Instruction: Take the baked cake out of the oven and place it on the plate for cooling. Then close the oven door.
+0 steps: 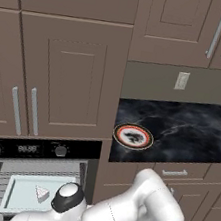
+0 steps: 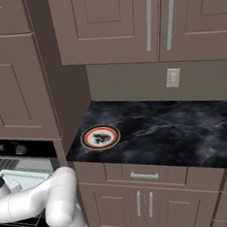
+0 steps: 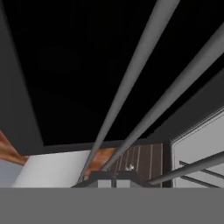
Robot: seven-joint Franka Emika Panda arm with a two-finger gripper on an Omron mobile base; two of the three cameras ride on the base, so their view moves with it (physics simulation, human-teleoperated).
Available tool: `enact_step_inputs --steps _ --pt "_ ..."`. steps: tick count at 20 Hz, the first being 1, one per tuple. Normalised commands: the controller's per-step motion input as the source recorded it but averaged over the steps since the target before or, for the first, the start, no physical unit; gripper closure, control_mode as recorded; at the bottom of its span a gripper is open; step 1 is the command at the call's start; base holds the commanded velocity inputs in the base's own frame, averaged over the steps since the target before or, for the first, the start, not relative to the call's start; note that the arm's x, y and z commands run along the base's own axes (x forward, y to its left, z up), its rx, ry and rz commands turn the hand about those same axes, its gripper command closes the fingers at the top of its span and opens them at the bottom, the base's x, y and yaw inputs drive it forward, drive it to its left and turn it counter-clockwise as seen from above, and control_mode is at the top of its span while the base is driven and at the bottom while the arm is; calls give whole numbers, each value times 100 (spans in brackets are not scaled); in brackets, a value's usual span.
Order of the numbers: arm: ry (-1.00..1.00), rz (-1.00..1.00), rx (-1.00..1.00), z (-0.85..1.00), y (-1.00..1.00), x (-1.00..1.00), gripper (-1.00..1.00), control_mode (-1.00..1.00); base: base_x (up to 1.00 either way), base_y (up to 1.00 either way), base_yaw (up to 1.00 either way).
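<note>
One gripper (image 3: pixel 113 178), mine: fingers pressed fully together, pinching nothing I can see, low beside the open oven door's (image 3: pixel 87 65) black glass.

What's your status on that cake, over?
Jaws shut, nothing visibly held. Baked cake on tray inside open oven. Plate waiting on counter. No visible obstruction.

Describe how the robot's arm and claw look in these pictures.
The arm is made of glossy white, rounded, thick segments with smooth bulging elbows. One joint shows a dark ring under a white domed cap. No cables or markings are visible. The claw shows two small dark finger tips, shut together, at the bottom of the hand view.
</note>
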Motion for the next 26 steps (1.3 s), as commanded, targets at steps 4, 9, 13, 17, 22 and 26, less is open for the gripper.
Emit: enact_step_inputs --steps 4,9,13,17,22,26 --pt "-3 -7 -11 -48 6 -22 100 -100 0 0 0" --pt "-16 -9 0 -3 0 -28 100 -100 0 0 0" --pt "-24 -6 0 8 0 -43 100 -100 0 0 0" --pt "-27 -7 0 18 -7 -34 100 -100 0 0 0" --pt "-40 -11 0 25 -29 -7 100 -100 0 0 0" --pt "-36 -15 0 24 -31 0 -100 -100 0 0 0"
